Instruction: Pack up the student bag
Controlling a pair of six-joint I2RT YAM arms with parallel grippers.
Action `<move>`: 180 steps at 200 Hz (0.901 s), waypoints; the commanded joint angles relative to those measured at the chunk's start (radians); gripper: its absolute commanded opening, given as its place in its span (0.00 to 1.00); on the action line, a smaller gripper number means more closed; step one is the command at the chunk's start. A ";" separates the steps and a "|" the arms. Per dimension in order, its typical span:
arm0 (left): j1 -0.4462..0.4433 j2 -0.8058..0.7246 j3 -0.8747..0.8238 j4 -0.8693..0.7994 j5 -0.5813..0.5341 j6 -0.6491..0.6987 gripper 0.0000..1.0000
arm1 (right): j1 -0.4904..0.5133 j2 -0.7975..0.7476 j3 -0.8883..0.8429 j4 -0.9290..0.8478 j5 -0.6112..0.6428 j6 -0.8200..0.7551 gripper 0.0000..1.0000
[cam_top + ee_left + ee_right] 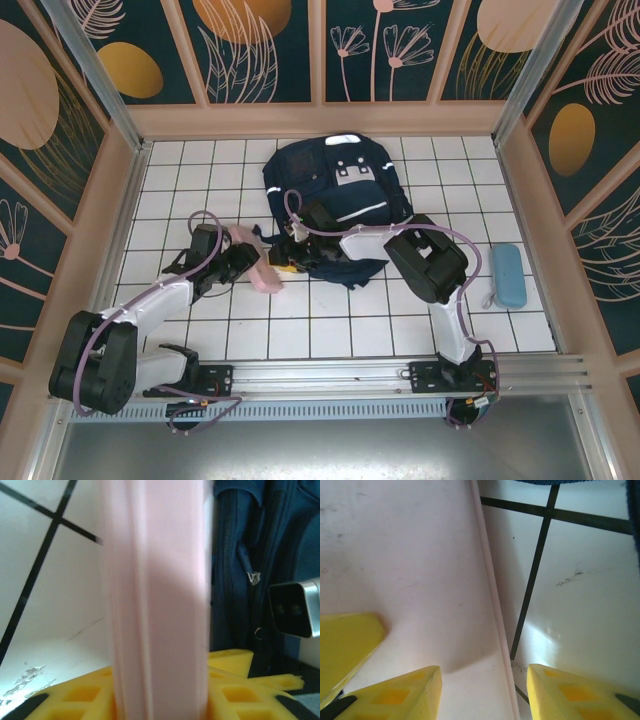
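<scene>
Pink case point(160, 580) sat clamped in left gripper point(161, 695), tilted beside the bag point(335, 185) lying on the tabletop point(330, 330), likely for loading. Right gripper point(484, 680), jaws apart, straddled the case's edge, probably to steady it.

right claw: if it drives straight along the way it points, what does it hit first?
Likely the pink case: its long edge runs between the right claw's fingers, just ahead. The white tiled table lies beyond; the depth between them is unclear.
</scene>
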 commanded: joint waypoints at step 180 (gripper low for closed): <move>-0.004 -0.235 0.142 0.362 -0.011 -0.214 0.22 | -0.109 -0.508 -0.346 0.589 0.075 0.383 0.82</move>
